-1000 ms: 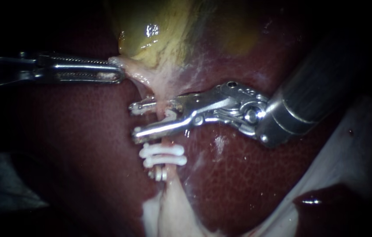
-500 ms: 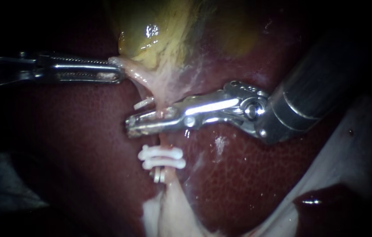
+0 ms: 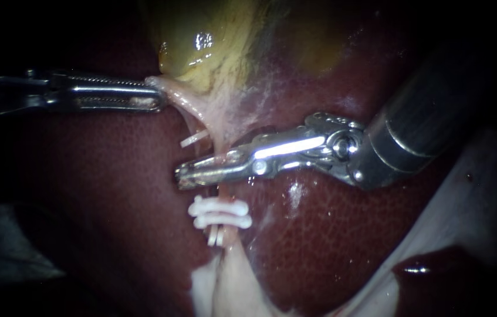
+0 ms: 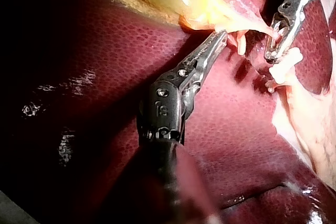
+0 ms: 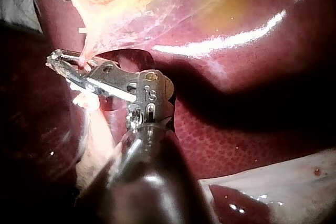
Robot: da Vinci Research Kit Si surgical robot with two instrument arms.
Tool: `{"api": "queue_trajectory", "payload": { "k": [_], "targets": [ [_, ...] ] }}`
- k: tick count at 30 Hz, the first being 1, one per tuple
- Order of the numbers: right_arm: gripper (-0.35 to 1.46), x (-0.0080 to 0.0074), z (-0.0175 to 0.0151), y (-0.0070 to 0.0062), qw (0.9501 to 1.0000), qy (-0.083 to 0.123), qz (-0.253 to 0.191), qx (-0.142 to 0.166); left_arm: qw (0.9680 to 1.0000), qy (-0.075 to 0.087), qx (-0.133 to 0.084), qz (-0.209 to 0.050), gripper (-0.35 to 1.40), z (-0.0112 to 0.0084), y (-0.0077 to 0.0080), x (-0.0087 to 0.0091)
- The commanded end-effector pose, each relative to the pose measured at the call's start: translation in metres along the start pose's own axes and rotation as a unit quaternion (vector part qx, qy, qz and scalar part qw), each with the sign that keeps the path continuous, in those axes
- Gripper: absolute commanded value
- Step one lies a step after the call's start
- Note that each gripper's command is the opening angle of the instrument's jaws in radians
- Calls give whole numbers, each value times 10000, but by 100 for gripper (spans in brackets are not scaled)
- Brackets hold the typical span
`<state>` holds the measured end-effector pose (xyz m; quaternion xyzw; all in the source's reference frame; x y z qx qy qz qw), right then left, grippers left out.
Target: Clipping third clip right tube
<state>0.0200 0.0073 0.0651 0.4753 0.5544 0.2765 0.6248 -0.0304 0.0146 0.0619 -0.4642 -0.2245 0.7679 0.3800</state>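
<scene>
Your right instrument (image 3: 186,175) has its jaws clamped across the tube (image 3: 220,194), just above the two white clips (image 3: 220,213) already on it, over the liver (image 3: 113,194). Your left instrument (image 3: 157,100) has its jaws closed on pale tissue (image 3: 169,88) at the gallbladder (image 3: 201,41) edge.

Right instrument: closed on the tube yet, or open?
Shut on the tube: right instrument shows no gap at its tip, and the tube passes between both halves, above the white clips.

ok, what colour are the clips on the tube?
The clips are white; the endoscope view shows it best.
</scene>
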Motion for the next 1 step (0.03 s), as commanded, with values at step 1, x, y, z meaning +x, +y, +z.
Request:
{"api": "queue_trajectory", "payload": {
  "k": [1],
  "targets": [
    [-35,0,0,0,10000,0,-3,0,10000,1,2,-1,-35,0,0,0]
  ]
}}
